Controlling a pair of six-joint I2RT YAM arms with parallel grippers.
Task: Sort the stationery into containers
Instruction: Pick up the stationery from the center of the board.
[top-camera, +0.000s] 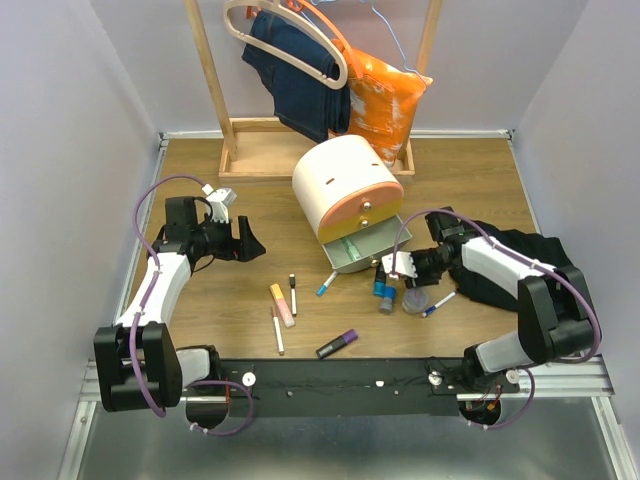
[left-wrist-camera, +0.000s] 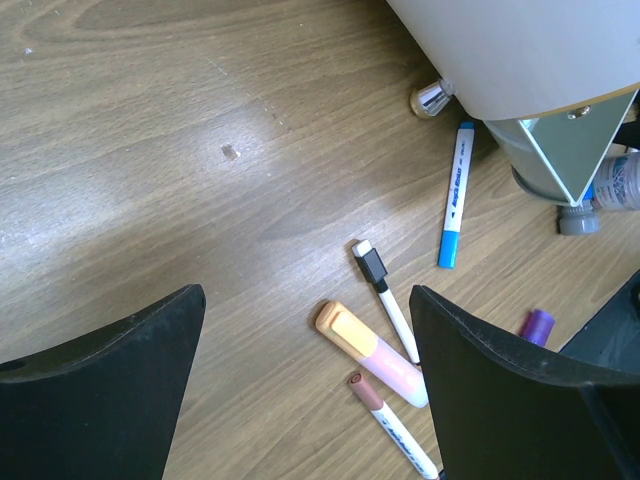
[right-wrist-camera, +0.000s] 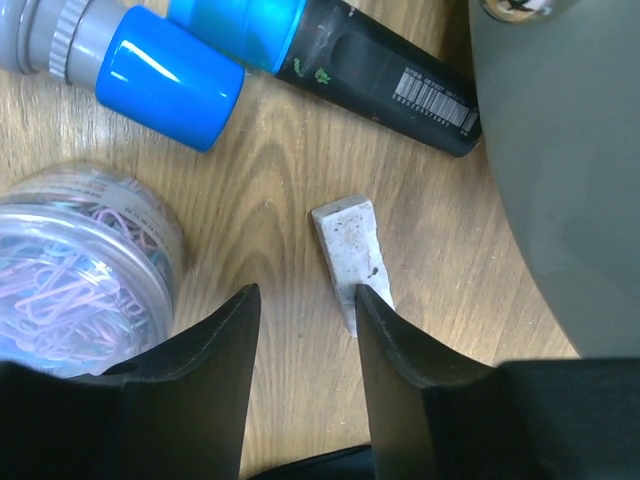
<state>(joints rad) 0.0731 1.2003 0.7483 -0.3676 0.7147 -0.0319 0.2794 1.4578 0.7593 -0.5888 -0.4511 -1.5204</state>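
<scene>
The bench (top-camera: 200, 180) is brown wood grain, boxed in by plain white walls. My left fingers (left-wrist-camera: 140, 360), matte black and curved, are spread wide over bare wood with nothing held. Ahead of their gap, crowding toward one tip, I count four slim pens. They are a blue pen (left-wrist-camera: 456, 195), a black-capped white pen (left-wrist-camera: 385, 300), a chunky orange-pink highlighter (left-wrist-camera: 375, 355) and a brown-capped white pen (left-wrist-camera: 395, 425).

My right fingers (right-wrist-camera: 215, 360) are parted and clamp nothing. One chalky, smudged eraser wedge (right-wrist-camera: 350, 260) lies flat just ahead of the gap, its near end at one tip. Beyond it lie one black marker (right-wrist-camera: 390, 85) and one grey tube with a glossy blue cap (right-wrist-camera: 170, 75). One clear round tub of paper clips (right-wrist-camera: 90, 260) sits beside the other finger. The smooth cream, round-topped cabinet (top-camera: 345, 185) stands just past these fingers, and its bottom drawer (top-camera: 358, 252) stands open.
</scene>
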